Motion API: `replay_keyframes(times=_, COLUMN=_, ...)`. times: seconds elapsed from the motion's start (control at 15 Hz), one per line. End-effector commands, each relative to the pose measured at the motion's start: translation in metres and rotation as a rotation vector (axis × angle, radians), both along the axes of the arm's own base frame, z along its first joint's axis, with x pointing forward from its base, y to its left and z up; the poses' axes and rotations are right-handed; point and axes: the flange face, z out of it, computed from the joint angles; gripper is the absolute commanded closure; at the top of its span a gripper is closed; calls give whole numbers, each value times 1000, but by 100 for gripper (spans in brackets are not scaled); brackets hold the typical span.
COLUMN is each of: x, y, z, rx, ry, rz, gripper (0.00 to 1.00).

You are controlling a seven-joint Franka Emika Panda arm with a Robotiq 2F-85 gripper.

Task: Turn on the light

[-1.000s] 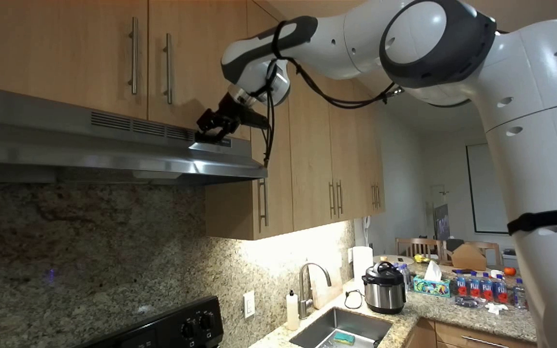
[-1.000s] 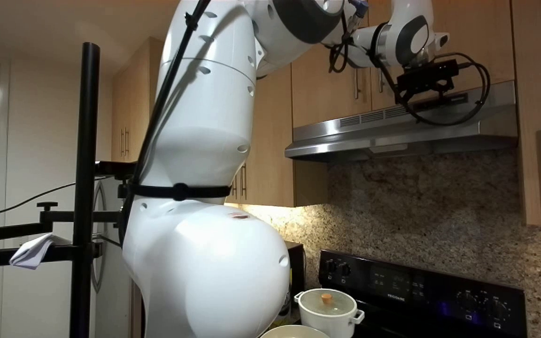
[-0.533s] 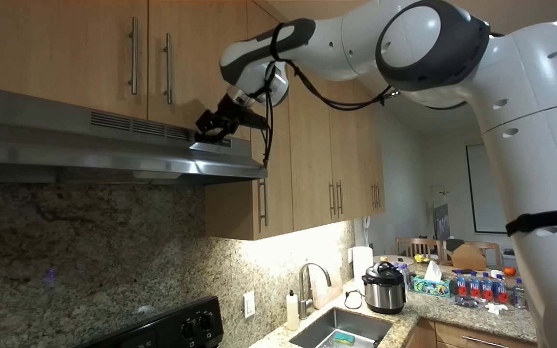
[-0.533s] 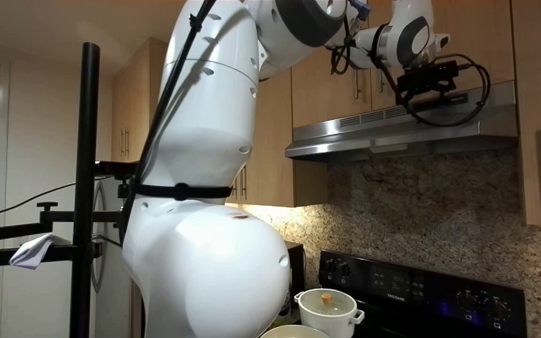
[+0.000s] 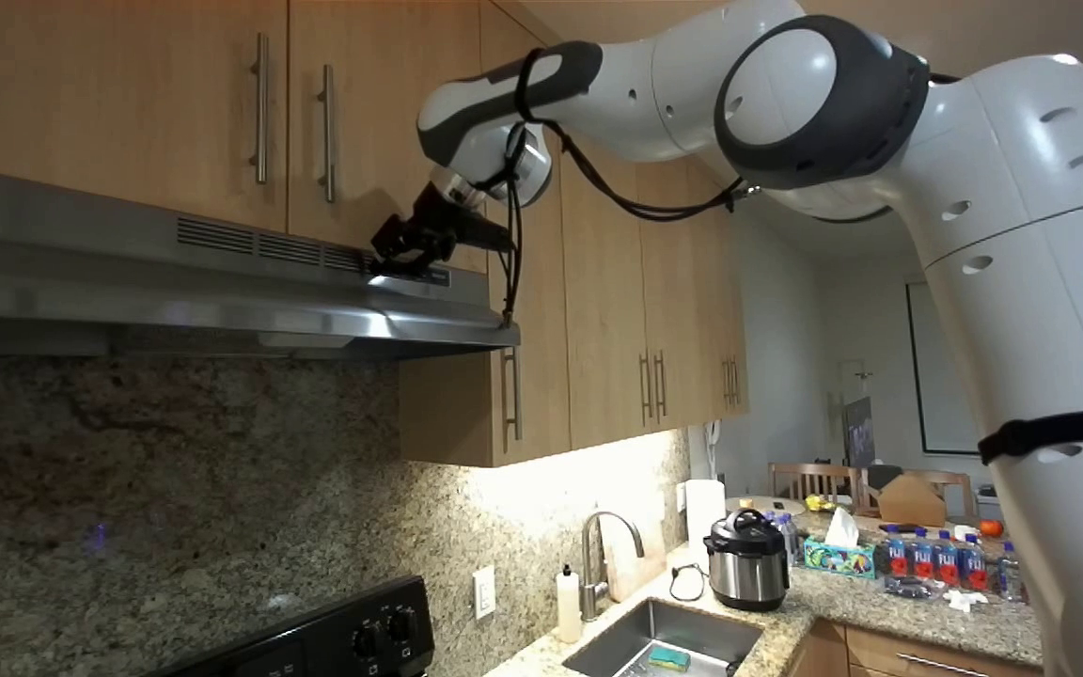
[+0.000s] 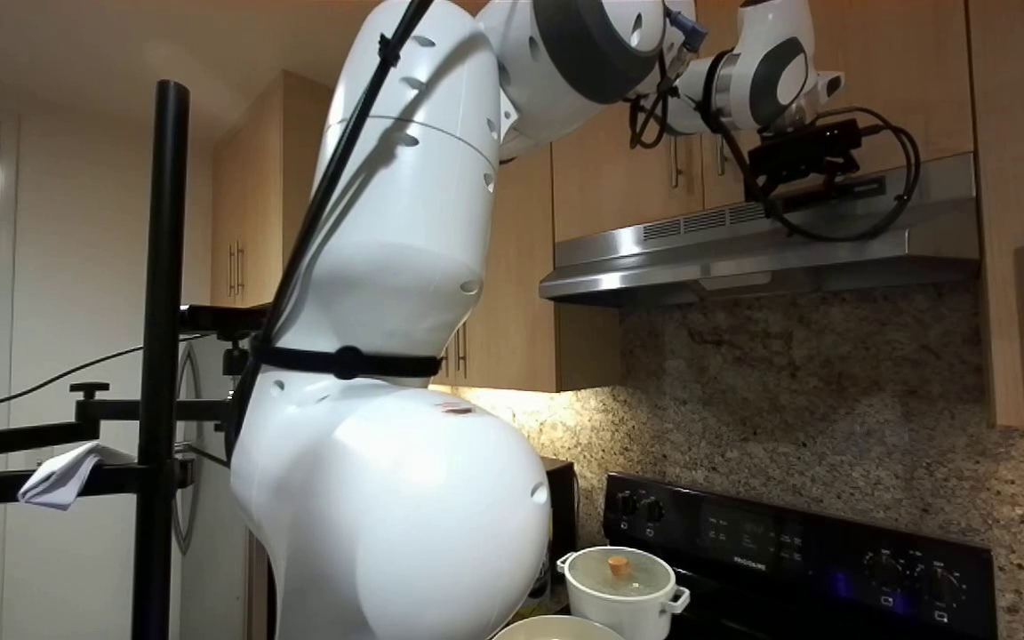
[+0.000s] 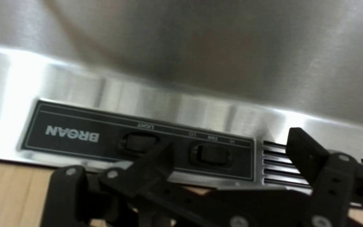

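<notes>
Biggest: wooden wall cabinets (image 5: 118, 94), above the steel range hood (image 6: 743, 253) and beside it. Next, a speckled stone backsplash (image 5: 175, 470), right under the hood and past one end of it, glowing bright there. Then a big white Panda arm (image 6: 388, 507), seen in both exterior views, bent and stretched out to the front of the hood. Lower than the hood and well off past one end, a stone counter (image 5: 880, 597). Straight below the hood, a black Frigidaire stove (image 6: 805, 560). Then the hood, long and shiny. Down past the end of the hood, a metal sink (image 5: 706, 635), and farther from the hood, a round, black-topped pressure cooker (image 5: 748, 575). Well below the hood, a white pot (image 6: 610, 612) with its cover on.

Smaller, the black pincer (image 7: 232, 140), up at the front of the hood; fingers (image 7: 306, 154) spread well apart, with a wide gap. Cannot tell if touching the hood. Then a pale lamp cover (image 6: 737, 281), on the underside of the hood. Then a thin black Broan panel (image 7: 181, 148), on the front of the hood, its print upside down in the wrist view. Smallest, also on the front of the hood: the little black fan switch (image 7: 213, 155), nearer the hood's middle, and the light switch (image 7: 140, 142), nearer the hood's end, with LIGHT in tiny print.
</notes>
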Motion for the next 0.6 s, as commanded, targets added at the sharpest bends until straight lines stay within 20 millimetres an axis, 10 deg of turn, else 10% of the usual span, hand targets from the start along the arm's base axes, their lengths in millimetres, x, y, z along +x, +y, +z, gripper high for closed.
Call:
replay_keyframes(times=0.0, x=6, y=17, z=-1, rx=0, ry=25, rz=12, gripper=0)
replay_keyframes(times=0.53, x=-2, y=12, z=-6, rx=22, ry=25, rz=10, gripper=0)
